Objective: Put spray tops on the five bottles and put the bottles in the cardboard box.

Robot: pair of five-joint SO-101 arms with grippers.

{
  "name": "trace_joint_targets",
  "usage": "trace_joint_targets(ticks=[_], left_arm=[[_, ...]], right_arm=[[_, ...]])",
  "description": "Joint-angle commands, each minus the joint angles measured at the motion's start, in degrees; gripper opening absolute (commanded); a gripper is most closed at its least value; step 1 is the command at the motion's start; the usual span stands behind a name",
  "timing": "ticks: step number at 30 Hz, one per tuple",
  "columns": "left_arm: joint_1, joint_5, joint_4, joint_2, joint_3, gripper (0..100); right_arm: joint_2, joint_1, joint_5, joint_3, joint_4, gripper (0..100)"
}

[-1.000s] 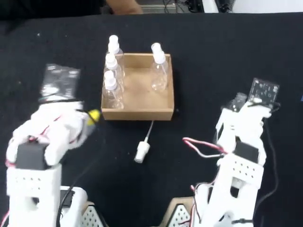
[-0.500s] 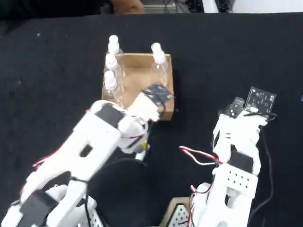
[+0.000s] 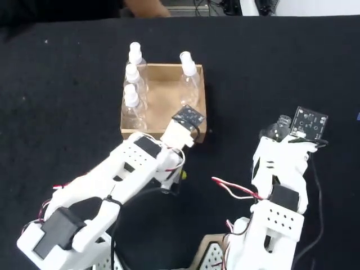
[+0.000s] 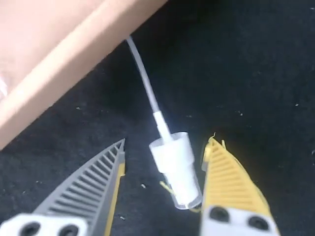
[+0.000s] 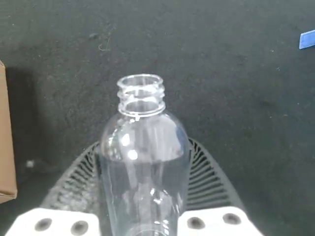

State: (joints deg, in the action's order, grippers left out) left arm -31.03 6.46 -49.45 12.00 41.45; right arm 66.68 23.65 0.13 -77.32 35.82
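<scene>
A black cloth covers the table (image 3: 270, 67). In the upper centre of the high view stands the cardboard box (image 3: 163, 109). It is open on top. Four bottles with white spray tops stand upright inside it. Three are in a row along the left wall (image 3: 134, 56) (image 3: 133, 76) (image 3: 131, 101), and the fourth one (image 3: 188, 70) is at the right wall, near the far corner.

The left arm (image 3: 124, 174) stretches from the lower left of the frame towards the centre and ends just below the front wall of the box. Its wrist view shows the left gripper (image 4: 167, 142) low over the cloth, with the fingers spread apart. Between them lies a loose spray top (image 4: 177, 169) on its side. The yellow finger (image 4: 224, 172) is just beside its cap, and the grey finger (image 4: 93, 187) is apart from it. The thin dip tube (image 4: 145, 78) of this top points to the front wall of the box and reaches it.

The right arm (image 3: 281, 185) is in the lower right of the frame. The right gripper (image 5: 142, 152) pinches the fifth bottle (image 5: 140, 93) on its body, one finger on each side. This bottle is clear and its threaded neck is open, without a top. It is well apart from the box, to the right.
</scene>
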Motion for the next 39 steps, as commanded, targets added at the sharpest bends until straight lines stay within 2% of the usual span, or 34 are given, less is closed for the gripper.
trace_joint_targets(ticks=[1, 9, 16, 22, 27, 31, 39], left_arm=[[-0.92, -0.88, 0.79, -0.62, -0.04, 23], [-1.01, -3.69, 1.05, -3.34, 2.15, 23], [-5.76, -3.60, 0.97, -3.25, 2.15, 4], [-7.52, -3.25, -2.46, -3.16, 1.45, 3], [-4.18, 6.15, -10.73, -0.44, 1.19, 3], [1.10, 16.70, -20.31, 5.80, 1.45, 3], [19.82, 38.51, -33.85, 15.03, 2.51, 3]], right_arm=[[1.71, 0.88, -0.35, 0.22, -1.67, 1.0], [1.71, 0.88, -0.35, 0.22, -1.67, 1.0], [1.71, 1.05, -0.35, 0.22, -1.67, 1.0], [1.63, 1.05, -0.35, 0.04, -1.67, 1.0], [1.80, 0.97, -0.35, -0.31, -1.76, 1.1], [1.80, 0.88, -0.35, -0.31, -1.76, 1.1], [1.80, 0.88, -0.35, -0.40, -1.76, 1.1]])
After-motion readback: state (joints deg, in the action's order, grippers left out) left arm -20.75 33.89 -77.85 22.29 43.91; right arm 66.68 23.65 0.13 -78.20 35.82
